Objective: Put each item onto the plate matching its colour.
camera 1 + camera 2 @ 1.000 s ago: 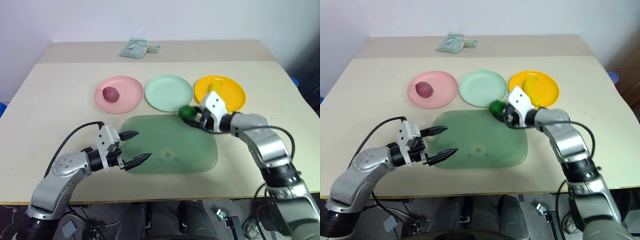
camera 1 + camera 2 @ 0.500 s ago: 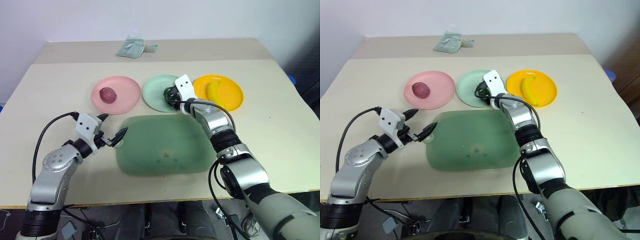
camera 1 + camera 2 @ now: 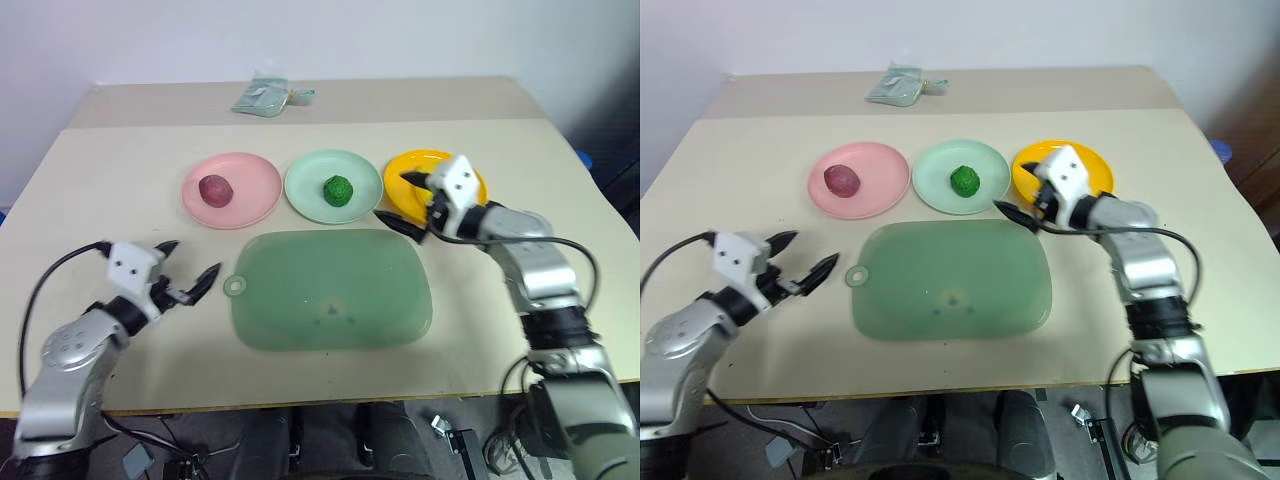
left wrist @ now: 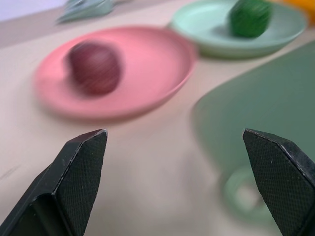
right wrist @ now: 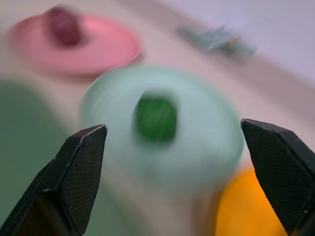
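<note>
The dark red-purple fruit [image 3: 216,187] lies on the pink plate [image 3: 255,195]. On the mint green plate [image 3: 360,172] rests the bumpy green ball [image 3: 339,189], free of any grip. My right gripper [image 3: 393,197] hovers open and empty between the mint plate and the orange-yellow plate [image 3: 440,162], its wrist covering the banana. In the right wrist view the ball [image 5: 156,118] sits ahead between the wide fingers. My left gripper [image 3: 190,260] stands open and empty over bare table, left of the green board, pointing toward the pink plate [image 4: 147,73] and the fruit [image 4: 93,66].
A large translucent green board [image 3: 330,290] with a small ring handle [image 3: 234,286] lies in the middle front of the table [image 3: 120,170]. A pale green packet [image 3: 262,97] sits near the far edge. The table's front edge runs close below both arms.
My right gripper carried the green ball to the mint plate, opened, left it there and drew back toward the yellow plate. My left gripper swung left off the board, still open.
</note>
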`<state>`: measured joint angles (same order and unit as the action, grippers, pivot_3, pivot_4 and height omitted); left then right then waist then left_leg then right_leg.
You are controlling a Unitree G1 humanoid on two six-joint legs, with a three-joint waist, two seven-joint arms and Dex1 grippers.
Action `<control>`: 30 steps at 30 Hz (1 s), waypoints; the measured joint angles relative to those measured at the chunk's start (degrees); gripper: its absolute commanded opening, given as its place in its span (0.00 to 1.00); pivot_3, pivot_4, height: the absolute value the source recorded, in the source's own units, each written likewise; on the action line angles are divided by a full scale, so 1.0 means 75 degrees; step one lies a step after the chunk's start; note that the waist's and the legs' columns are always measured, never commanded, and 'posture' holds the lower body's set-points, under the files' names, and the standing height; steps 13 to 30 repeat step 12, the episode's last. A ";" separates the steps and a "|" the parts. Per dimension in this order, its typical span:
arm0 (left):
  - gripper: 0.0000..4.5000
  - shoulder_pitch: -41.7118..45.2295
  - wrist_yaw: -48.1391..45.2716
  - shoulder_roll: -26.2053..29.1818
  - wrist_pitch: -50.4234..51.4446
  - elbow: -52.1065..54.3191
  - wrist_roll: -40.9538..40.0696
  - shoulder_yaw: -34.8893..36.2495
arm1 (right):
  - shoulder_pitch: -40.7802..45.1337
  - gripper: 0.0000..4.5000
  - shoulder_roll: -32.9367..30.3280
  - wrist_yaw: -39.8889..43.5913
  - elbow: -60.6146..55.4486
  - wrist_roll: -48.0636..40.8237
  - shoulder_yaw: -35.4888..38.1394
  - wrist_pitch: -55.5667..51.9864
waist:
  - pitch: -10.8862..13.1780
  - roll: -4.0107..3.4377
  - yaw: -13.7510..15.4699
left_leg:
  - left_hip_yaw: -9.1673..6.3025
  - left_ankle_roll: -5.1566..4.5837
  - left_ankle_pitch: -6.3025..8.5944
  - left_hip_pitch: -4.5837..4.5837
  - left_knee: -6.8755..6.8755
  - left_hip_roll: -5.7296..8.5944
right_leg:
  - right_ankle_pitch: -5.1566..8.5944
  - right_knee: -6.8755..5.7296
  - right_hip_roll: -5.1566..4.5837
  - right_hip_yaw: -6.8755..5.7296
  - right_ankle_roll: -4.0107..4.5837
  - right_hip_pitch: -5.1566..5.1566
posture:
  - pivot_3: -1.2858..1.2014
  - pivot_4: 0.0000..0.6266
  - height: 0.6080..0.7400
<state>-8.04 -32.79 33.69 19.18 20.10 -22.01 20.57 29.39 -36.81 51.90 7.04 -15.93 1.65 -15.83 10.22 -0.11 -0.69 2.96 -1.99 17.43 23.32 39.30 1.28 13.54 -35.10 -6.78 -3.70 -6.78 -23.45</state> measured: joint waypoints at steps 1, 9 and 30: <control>1.00 -0.0145 -0.0063 0.0023 -0.0024 -0.0006 -0.0012 0.0153 | -0.0232 0.99 -0.0190 0.0177 -0.0047 -0.0124 0.0165 -0.0103 | 0.0000 0.0000 -0.0005 | 0.0003 0.0000 0.0000 -0.0006 0.0000 -0.0003 | 0.0000 -0.0002 -0.0001 0.0001 0.0001 0.0003 | 0.52 0.24 1.00; 1.00 -0.0827 -0.0267 0.0078 -0.0094 -0.0052 -0.0148 0.0763 | -0.1595 0.99 -0.1097 0.0848 -0.0137 -0.0461 0.0792 -0.0365 | -0.0001 0.0002 0.0018 | 0.0002 -0.0004 0.0004 -0.0008 0.0000 -0.0004 | 0.0000 -0.0001 -0.0018 0.0009 0.0004 0.0004 | 0.52 0.24 1.00; 1.00 -0.0767 -0.0226 0.0064 -0.0093 -0.0049 -0.0152 0.0759 | -0.1613 0.99 -0.1094 0.0855 -0.0138 -0.0461 0.0790 -0.0353 | -0.0001 0.0002 0.0014 | -0.0001 -0.0003 0.0004 -0.0007 0.0000 -0.0004 | 0.0000 -0.0002 -0.0026 0.0016 0.0005 0.0001 | 0.52 0.24 1.00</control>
